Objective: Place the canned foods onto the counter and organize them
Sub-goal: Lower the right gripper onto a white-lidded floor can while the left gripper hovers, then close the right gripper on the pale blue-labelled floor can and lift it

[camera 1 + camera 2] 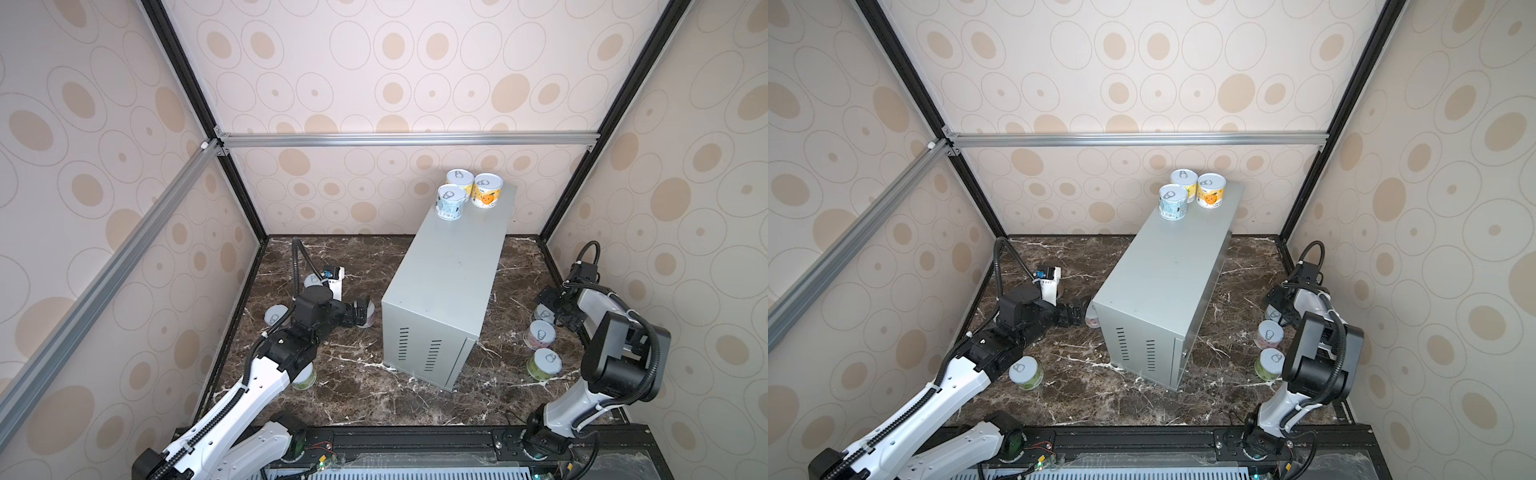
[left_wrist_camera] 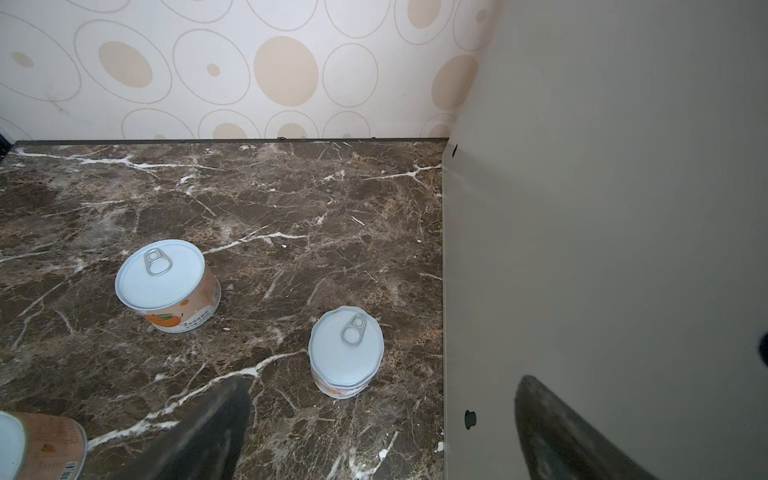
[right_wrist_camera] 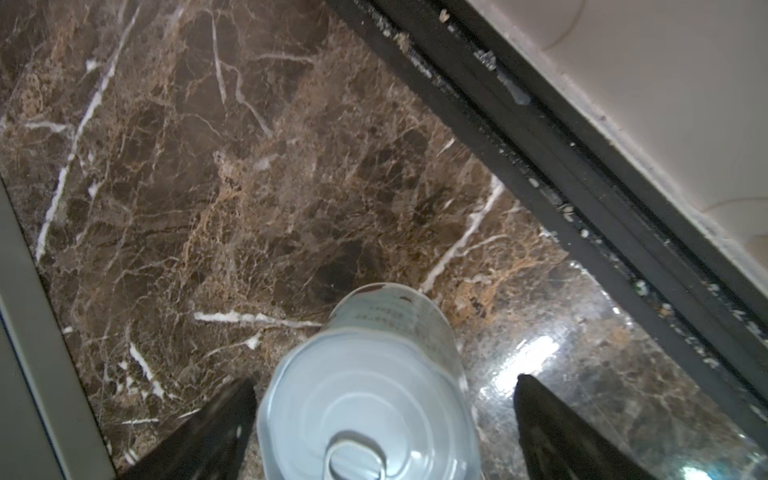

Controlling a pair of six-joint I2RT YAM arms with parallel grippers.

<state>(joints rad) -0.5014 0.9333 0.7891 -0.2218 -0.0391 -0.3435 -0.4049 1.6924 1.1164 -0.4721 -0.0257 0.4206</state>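
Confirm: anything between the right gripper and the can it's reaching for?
Nothing visible. In the right wrist view the can stands upright inside the open right gripper, one of the fingers on either side, with only bare marble surface around it.

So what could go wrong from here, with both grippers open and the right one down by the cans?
1. The left gripper hangs open high above the table, still short of a salmon-labelled can close to the side of the counter; its finger nearest that wall could scrape it.
2. The right gripper is open around a pale-blue can; the pink can beside it could get knocked.
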